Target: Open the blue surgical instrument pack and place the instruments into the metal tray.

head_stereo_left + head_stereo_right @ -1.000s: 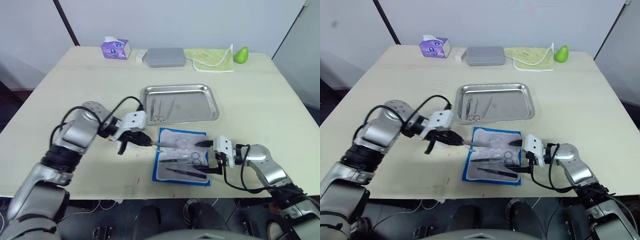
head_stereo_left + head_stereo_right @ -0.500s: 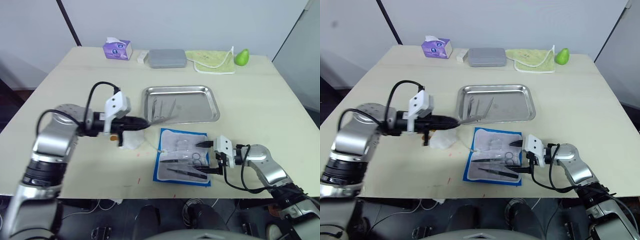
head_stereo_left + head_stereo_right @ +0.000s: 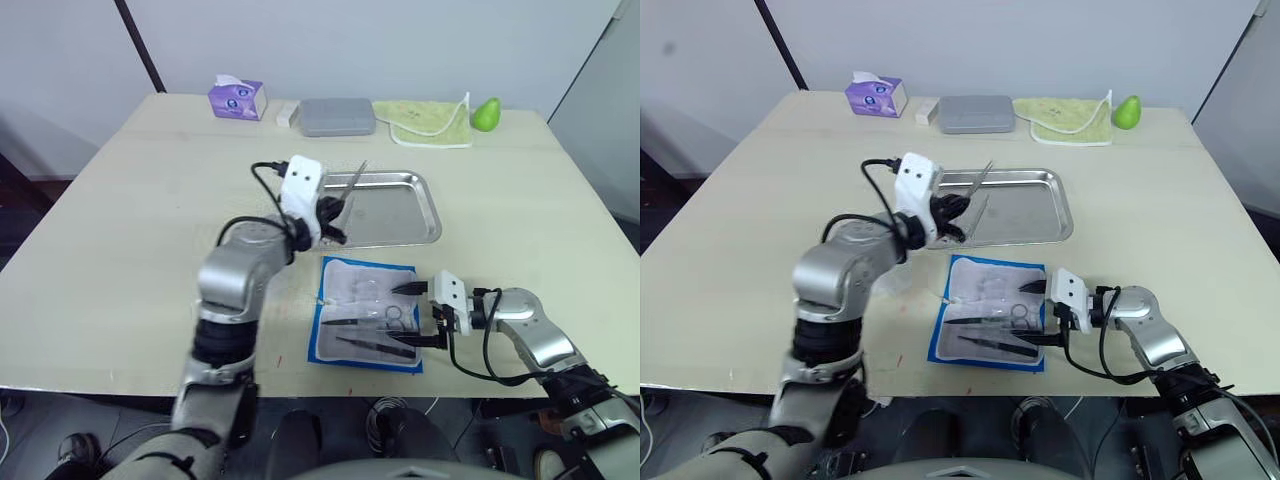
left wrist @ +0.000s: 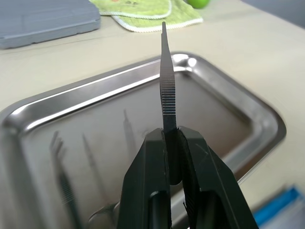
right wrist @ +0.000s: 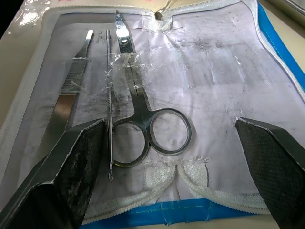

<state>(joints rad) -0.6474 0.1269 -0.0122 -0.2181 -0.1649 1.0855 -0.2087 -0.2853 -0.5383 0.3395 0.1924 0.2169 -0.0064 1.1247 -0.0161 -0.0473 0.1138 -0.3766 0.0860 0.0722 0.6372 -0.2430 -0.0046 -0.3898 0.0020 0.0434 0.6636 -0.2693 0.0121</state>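
Observation:
The blue surgical instrument pack [image 3: 360, 292] lies open near the table's front edge, whitish lining up. It holds scissors [image 5: 143, 112], a flat forceps [image 5: 66, 107] and a thin probe [image 5: 109, 95]. My right gripper [image 3: 412, 315] is open and low at the pack's right edge, with its fingers [image 5: 71, 176] on either side of the scissors' rings. The metal tray [image 3: 396, 177] sits just behind the pack with a few instruments [image 4: 90, 157] lying in its left half. My left gripper [image 4: 170, 136] hovers over that left half, shut on a serrated forceps [image 4: 166, 90] that points up and away.
Along the far edge stand a purple tissue box [image 3: 236, 99], a small white block [image 3: 287, 112], a grey hard case [image 3: 335, 116], a yellow-green cloth [image 3: 425, 120] and a green pear [image 3: 485, 112]. Bare tabletop lies left and right of the tray.
My left gripper has carried a forceps from the pack's left edge up and right to above the tray's left half. The right gripper has stayed in place.

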